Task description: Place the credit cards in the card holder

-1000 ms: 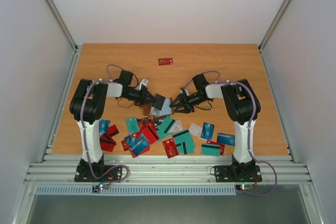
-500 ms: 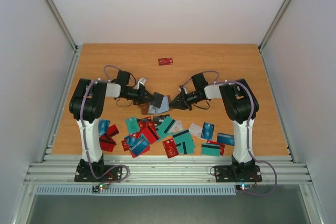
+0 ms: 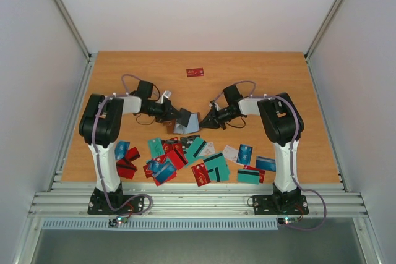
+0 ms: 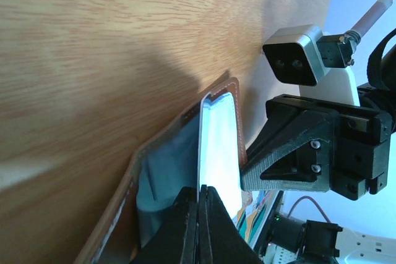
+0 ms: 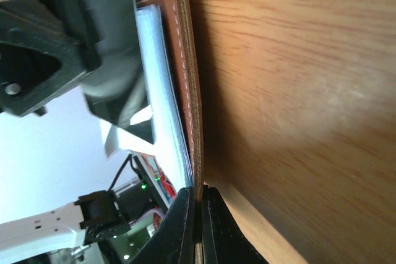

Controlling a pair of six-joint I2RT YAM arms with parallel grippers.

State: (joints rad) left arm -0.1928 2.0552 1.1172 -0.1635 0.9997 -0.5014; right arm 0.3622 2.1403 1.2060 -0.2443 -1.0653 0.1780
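Brown leather card holder [image 3: 187, 121], mid tabletop [image 3: 260, 72], is pinched by the clenched right claw; the left claw [image 3: 179, 115] holds a black card. The right claw's thin-edge grip may slip, closing the holder before the black card goes in.

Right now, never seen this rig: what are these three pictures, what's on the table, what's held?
Two black-and-white robot arms are bolted at the near edge of a wooden table. The overhead picture looks down from behind them; the other two come from cameras on each wrist. Thin plastic credit cards in teal, red, blue and white lie scattered near the bases, with one red card apart at the far side. The right gripper is shut on the edge of a small brown leather-like card holder, the left gripper on a black card.
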